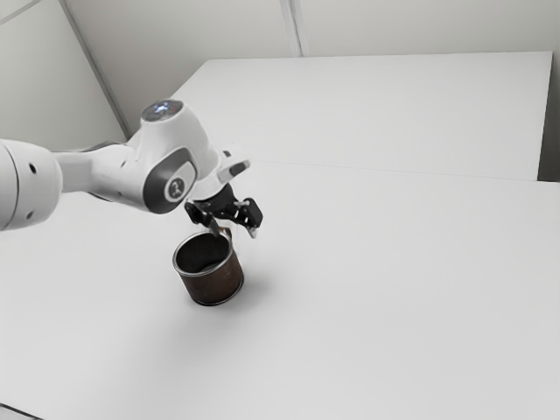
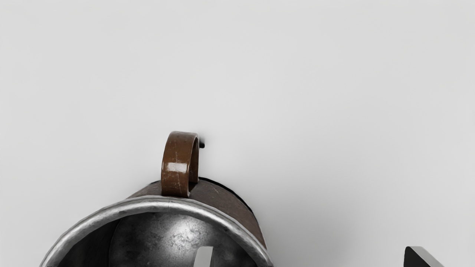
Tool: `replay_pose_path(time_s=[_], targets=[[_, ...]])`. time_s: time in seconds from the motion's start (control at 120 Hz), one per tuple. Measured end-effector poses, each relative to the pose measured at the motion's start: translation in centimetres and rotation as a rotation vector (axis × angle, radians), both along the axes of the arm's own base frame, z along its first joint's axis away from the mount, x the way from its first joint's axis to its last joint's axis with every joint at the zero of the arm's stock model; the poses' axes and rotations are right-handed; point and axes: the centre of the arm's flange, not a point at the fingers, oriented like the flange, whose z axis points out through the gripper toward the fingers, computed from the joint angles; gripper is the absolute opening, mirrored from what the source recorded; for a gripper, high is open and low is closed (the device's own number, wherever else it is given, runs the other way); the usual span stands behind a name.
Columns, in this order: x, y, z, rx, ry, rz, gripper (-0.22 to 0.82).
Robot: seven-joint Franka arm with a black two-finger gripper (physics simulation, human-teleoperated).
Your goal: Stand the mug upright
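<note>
To the exterior view's left of the mug (image 1: 213, 284), the white arm (image 1: 114, 175) comes in above a pale, plain table (image 1: 394, 289), and behind it a dark seam (image 1: 96, 74) slants down the light wall (image 1: 227, 26). Beneath the mug and around it the tabletop is smooth and matte, with a soft shadow on the exterior view's right side of the mug. Beyond the mug, a faint line crosses the table, and past the far edge a pale upright strip (image 1: 296, 26) divides the wall. Well to the exterior view's right of the mug, a dark area (image 1: 551, 144) borders the table's far corner.

The mug is on the table below the gripper (image 1: 234, 232), mouth up and leaning toward the exterior view's left; whether its base sits flat I cannot tell. Its brown handle (image 2: 176, 167) sticks out from the side near the gripper.

The fingers are spread wide, with nothing pinched between them. In the wrist view one fingertip (image 2: 204, 256) overlaps the mug's mouth, while the other is outside the rim (image 2: 169, 202), over bare table. Whether either touches the mug I cannot tell.
</note>
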Motion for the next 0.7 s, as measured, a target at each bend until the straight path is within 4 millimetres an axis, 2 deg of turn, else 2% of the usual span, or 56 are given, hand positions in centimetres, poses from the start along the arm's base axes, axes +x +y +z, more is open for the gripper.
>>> replay_pose_path(time_s=[0.317, 0.442, 0.533, 0.625, 0.7], targets=[[3.3, -0.5, 11.1, 0.027, -0.064, -0.110, 0.59], [3.6, -0.3, 14.7, 0.075, -0.051, -0.165, 0.60], [3.0, 0.0, 17.2, 0.103, -0.032, -0.189, 0.60], [2.6, 1.4, 20.1, 0.120, -0.021, -0.183, 0.60], [2.2, 4.5, 22.1, 0.128, -0.010, -0.142, 0.60]])
